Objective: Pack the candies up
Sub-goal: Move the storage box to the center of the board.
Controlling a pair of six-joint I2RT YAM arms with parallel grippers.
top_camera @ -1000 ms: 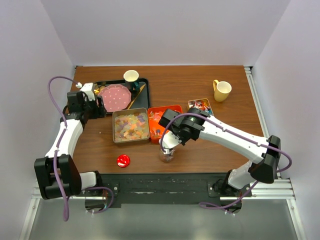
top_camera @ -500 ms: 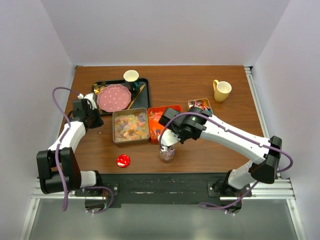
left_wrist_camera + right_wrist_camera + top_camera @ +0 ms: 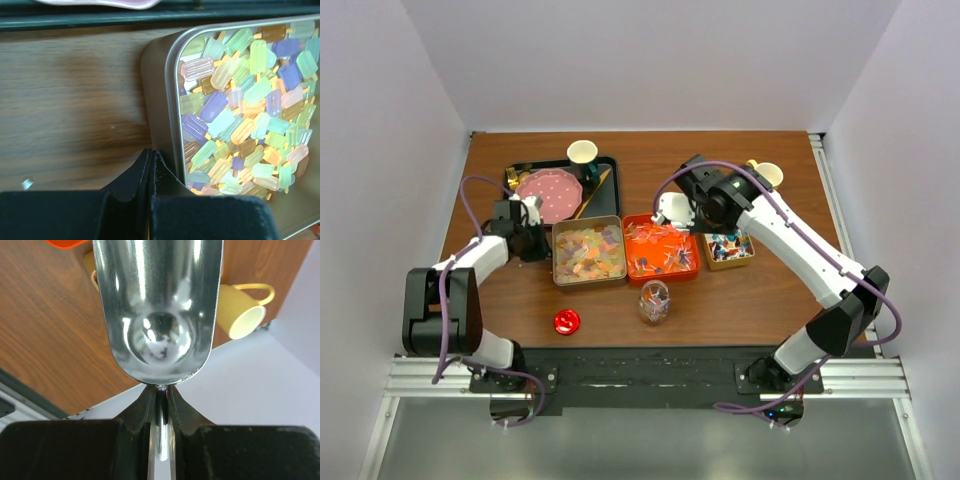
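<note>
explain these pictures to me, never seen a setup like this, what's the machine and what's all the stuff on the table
These are two robot arms bolted at the near edge of a wooden table. One picture looks down from above; the other two come from small cameras on each wrist, looking past the fingers. On the table sit a silver tin of pastel sweets, an orange tray of wrapped sweets, a small box with more, a glass jar, a red disc, a yellow mug, and a dark tray with a pink plate and dark teal mug. The left gripper is shut and empty, right beside the tin. The right gripper holds an empty metal scoop by its handle.
</note>
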